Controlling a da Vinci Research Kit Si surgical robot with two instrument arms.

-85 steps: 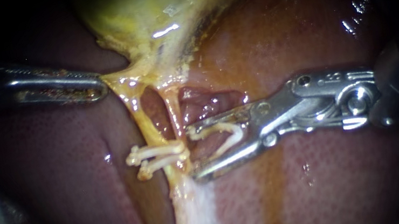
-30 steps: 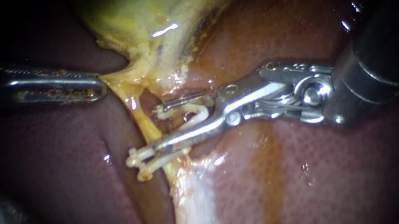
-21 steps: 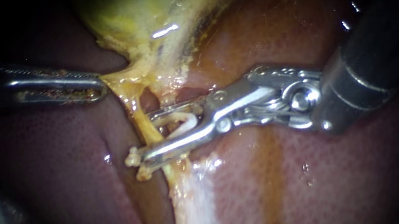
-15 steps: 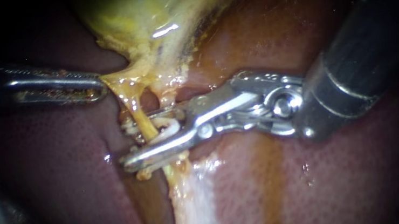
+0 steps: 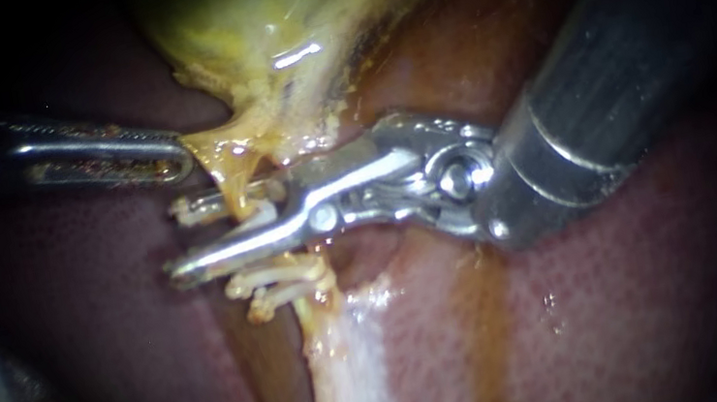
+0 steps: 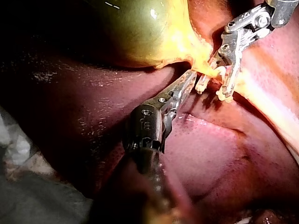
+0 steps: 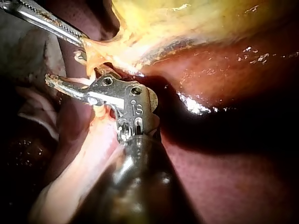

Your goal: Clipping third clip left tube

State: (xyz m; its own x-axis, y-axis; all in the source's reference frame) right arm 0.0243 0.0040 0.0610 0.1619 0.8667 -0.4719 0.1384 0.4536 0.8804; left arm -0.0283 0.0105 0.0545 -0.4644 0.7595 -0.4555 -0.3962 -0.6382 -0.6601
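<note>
While gripping tissue (image 5: pixel 214 148) under the gallbladder (image 5: pixel 276 9) with the left instrument's (image 5: pixel 178 165) closed jaws, straddles the left tube (image 5: pixel 243 204) crosswise with the right instrument's (image 5: pixel 181 240) spread, clip-loaded jaws, just above two clips (image 5: pixel 280 284).

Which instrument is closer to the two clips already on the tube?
Right. The right instrument has open jaws astride the tube just above the two clips; the left instrument grips gallbladder tissue higher up, apart from them.
</note>
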